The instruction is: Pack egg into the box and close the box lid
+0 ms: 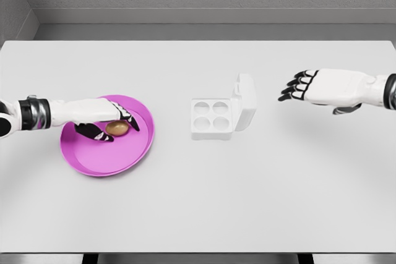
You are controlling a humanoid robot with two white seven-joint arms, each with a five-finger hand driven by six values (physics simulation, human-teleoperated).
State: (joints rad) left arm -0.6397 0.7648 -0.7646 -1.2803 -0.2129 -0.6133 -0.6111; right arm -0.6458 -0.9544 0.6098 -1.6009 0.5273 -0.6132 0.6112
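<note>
A brown egg (116, 128) lies on a pink plate (133, 153) at the left of the white table. My left hand (108, 125) reaches over the plate, its dark fingers curled around the egg from both sides; the egg still rests on the plate. A white egg box (212, 119) with four empty round cups stands in the middle, its lid (245, 101) raised upright along the right side. My right hand (300, 86) hovers to the right of the box, fingers spread toward the lid and holding nothing.
The white table (198, 214) stretches wide around the plate and box. A grey wall runs behind its far edge.
</note>
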